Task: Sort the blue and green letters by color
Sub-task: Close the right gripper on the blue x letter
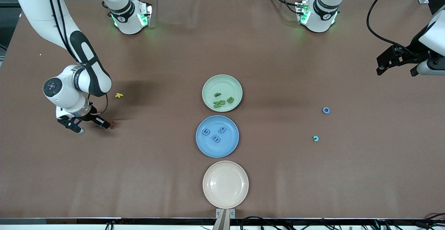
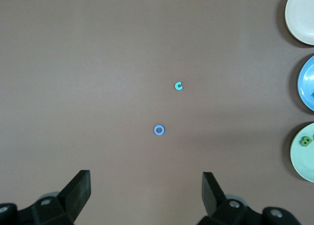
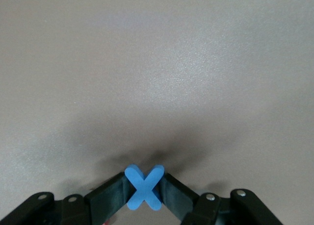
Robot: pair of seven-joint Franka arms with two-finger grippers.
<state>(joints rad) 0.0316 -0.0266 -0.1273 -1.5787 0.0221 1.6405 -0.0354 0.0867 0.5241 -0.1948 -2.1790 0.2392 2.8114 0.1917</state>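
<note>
My right gripper (image 3: 143,183) is shut on a blue X letter (image 3: 143,187), which lies flat between its fingers just above the table. In the front view this gripper (image 1: 103,123) is low at the right arm's end. The green plate (image 1: 222,82) holds four olive-green letters, among them an N (image 1: 218,103) and a B (image 1: 229,100). Three blue letters (image 1: 216,139) lie in the blue plate (image 1: 217,150). A blue ring letter (image 1: 325,110) (image 2: 159,130) and a teal c (image 1: 315,139) (image 2: 179,86) lie loose toward the left arm's end. My left gripper (image 1: 396,71) (image 2: 146,178) waits there, open and empty.
A beige plate (image 1: 225,184) stands nearest the front camera, in line with the other two plates. A yellow letter (image 1: 119,95) and a red letter (image 1: 112,124) lie on the brown table close to my right gripper.
</note>
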